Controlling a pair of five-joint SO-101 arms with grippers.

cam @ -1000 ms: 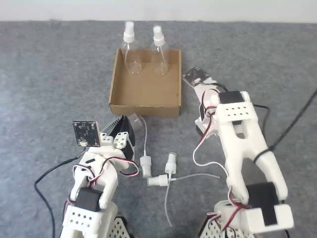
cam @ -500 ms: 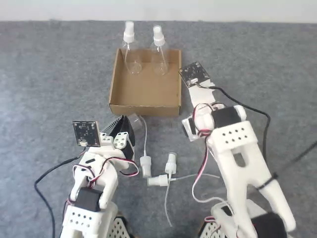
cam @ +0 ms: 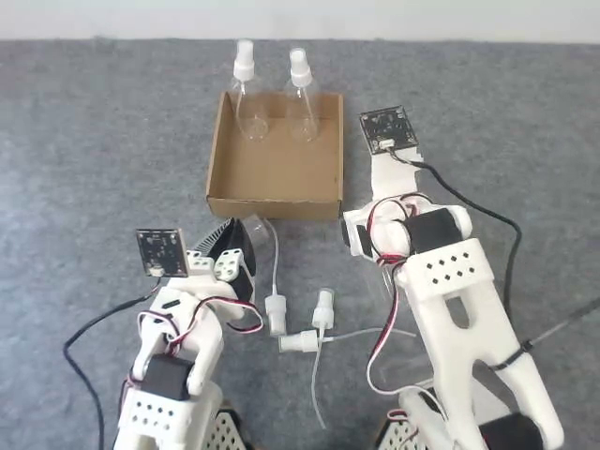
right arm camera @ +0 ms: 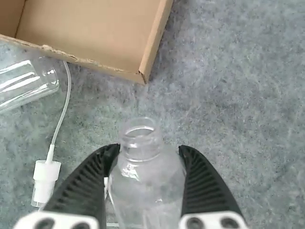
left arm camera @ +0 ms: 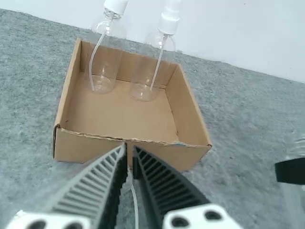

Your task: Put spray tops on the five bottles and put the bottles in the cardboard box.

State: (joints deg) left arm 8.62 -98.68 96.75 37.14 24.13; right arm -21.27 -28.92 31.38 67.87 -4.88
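Gripping an uncapped bottle [right arm camera: 145,186] in the right gripper [right arm camera: 148,150], near the cardboard box's [cam: 272,202] front right corner. Left gripper [left arm camera: 128,152] pressed shut, aimed at the box's near wall, beside a lying bottle [right arm camera: 24,81]. Two capped bottles [cam: 248,103] standing inside against the far wall. Three spray tops [cam: 323,309] loose on the counter [cam: 112,141] between the arms.

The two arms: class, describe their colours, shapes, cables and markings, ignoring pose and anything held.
Both the left arm and right arm have white plastic shells with rows of round holes, black motor blocks at the joints, and loose red, black and white wires. Each wrist carries a dark circuit board. The left claw and right claw have black fingers on white bases.
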